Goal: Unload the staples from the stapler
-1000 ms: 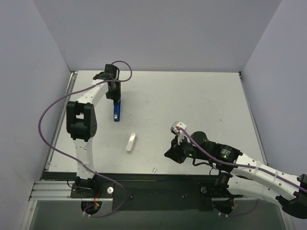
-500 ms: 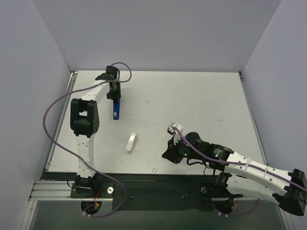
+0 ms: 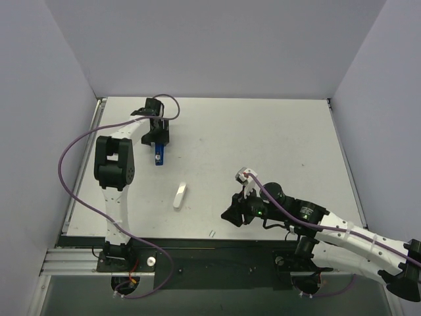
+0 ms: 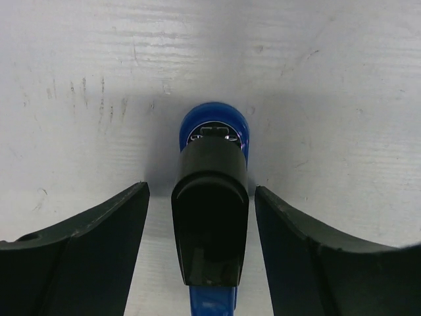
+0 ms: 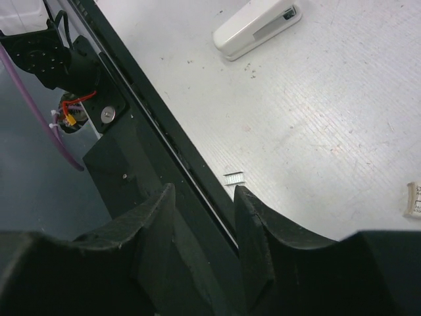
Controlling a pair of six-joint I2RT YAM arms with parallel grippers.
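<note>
Found the left claw [image 3: 158, 141] spread wide over the small narrow blue stapler [image 3: 158, 155], one black finger [image 4: 92, 243] on each side of the stapler's black end. Saw bare pale grey tabletop [image 3: 283, 145] between each finger and the stapler [image 4: 214, 128] in the left wrist view, so no contact on either side. Noted the black end nearest that camera and the rounded blue end beyond it, with a small metallic mark on top.

Took the white plastic stapler-shaped block [image 3: 180, 195] lying mid-tabletop as the landmark. Placed the blue stapler well beyond that block, away from the arm bases and slightly to its left, lengthwise along the near-far line.

Found the right claw [image 3: 231, 216] to the right of the white block and a little nearer the bases, well above the tabletop. Saw its fingers [image 5: 154, 224] only narrowly parted in the right wrist view, gripping nothing [image 5: 204, 194].

Spotted a short pale grey strip of staples [image 3: 212, 232] nearer than the white block [image 5: 256, 29] and to its right, lying loose on the tabletop just beside the black rail [image 5: 164, 131] along the near edge. Saw that strip [image 5: 234, 176] well below the right claw's fingertips, apart from them and well apart from the blue stapler.

Could not tell whether more staples remained inside the blue stapler.
</note>
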